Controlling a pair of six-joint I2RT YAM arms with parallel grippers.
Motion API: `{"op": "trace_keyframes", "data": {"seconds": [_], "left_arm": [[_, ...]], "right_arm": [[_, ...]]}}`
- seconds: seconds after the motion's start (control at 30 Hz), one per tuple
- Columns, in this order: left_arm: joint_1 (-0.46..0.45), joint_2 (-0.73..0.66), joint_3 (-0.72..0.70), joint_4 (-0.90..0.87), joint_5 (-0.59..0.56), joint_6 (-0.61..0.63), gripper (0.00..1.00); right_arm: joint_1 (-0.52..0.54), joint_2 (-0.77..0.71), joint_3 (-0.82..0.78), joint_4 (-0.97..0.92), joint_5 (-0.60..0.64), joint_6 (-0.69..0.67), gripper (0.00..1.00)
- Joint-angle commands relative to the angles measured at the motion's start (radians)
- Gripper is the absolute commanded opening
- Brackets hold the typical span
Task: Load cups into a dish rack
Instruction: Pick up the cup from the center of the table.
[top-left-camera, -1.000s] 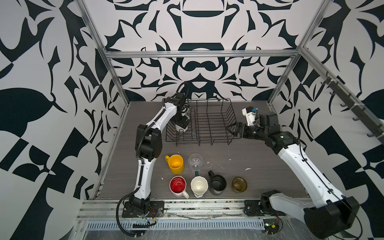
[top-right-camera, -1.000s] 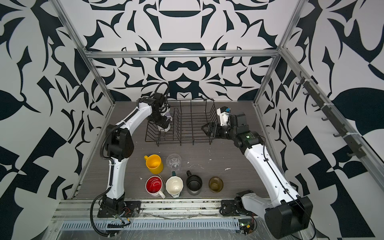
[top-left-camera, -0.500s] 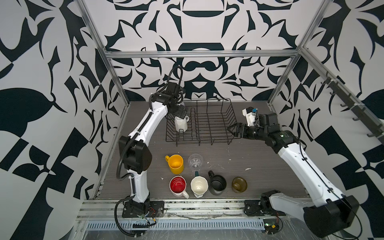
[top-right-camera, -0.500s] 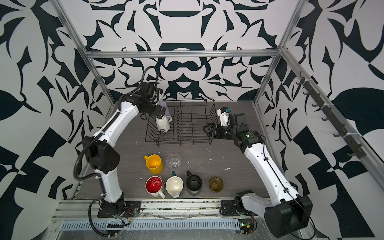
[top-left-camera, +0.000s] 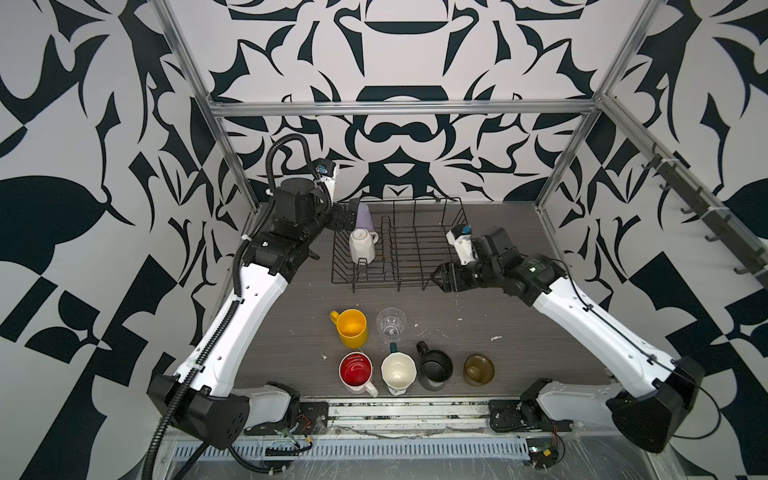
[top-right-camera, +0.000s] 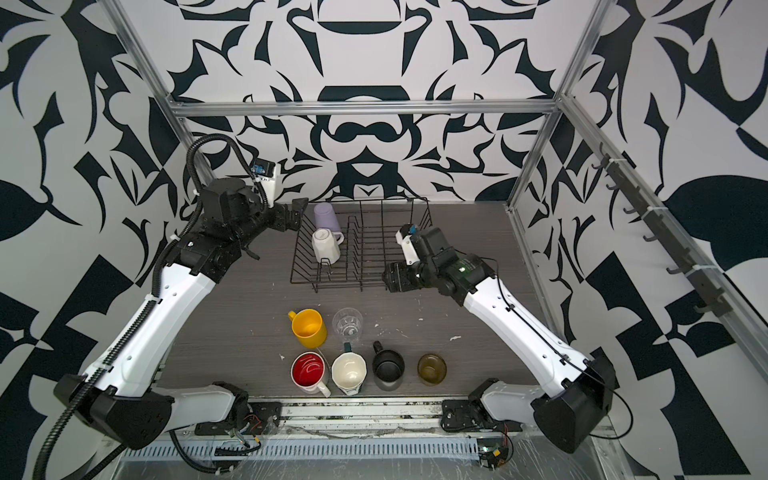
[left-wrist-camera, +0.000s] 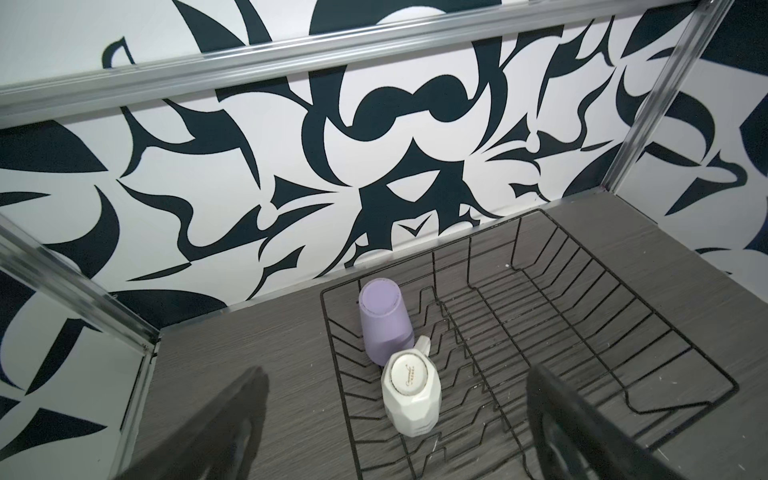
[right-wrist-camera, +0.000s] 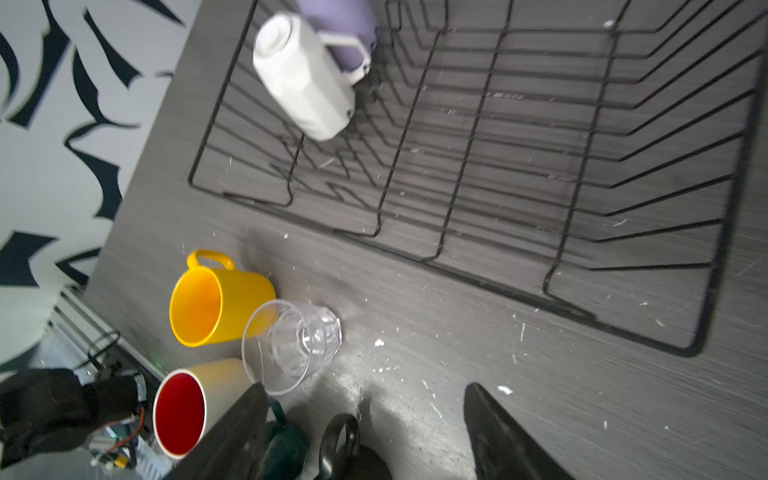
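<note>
Right now my L gripper (top-right-camera: 296, 215) & R gripper (top-left-camera: 436, 277) gape empty. Next, clear glass (top-left-camera: 391, 325), centre frame: prob. light, slick, fragile; pinch mid-wall gently.

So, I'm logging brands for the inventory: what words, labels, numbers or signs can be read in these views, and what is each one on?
Gold script maker's mark, with a smaller line beneath it, on the upturned base of the white faceted ceramic mug standing in the black wire dish rack: too small and blurred to read.
Nothing else in any view carries legible text.
</note>
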Motion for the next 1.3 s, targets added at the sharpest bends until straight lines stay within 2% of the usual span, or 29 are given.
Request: {"op": "trace_keyframes", "data": {"seconds": [0.0,0.2,0.33,0.5,0.87,1.07,1.27], "left_arm": [[0.001,-0.087,-0.117,0.135,-0.029,-0.064,0.99],[0.002,-0.162,-0.229,0.190,-0.156,-0.117,0.99],[0.007,-0.200,-0.296,0.239,-0.186,-0.147,0.99],[0.011,-0.195,-0.300,0.206,-0.212,-0.153,0.99],[0.019,-0.212,-0.316,0.205,-0.214,-0.139,0.99],[0.025,-0.231,-0.317,0.191,-0.220,-0.133,0.99],[0.028,-0.236,-0.317,0.185,-0.221,-0.134,0.99]], "right_arm": [[0.079,0.011,0.037,-0.060,0.127,0.030,0.75],[0.208,0.076,0.038,-0.077,0.175,0.086,0.72],[0.275,0.134,0.034,-0.078,0.215,0.118,0.70],[0.310,0.201,0.022,-0.021,0.200,0.155,0.69],[0.316,0.354,0.013,0.087,0.186,0.186,0.64],[0.315,0.419,0.016,0.107,0.176,0.184,0.51],[0.317,0.465,0.028,0.113,0.167,0.171,0.33]]}}
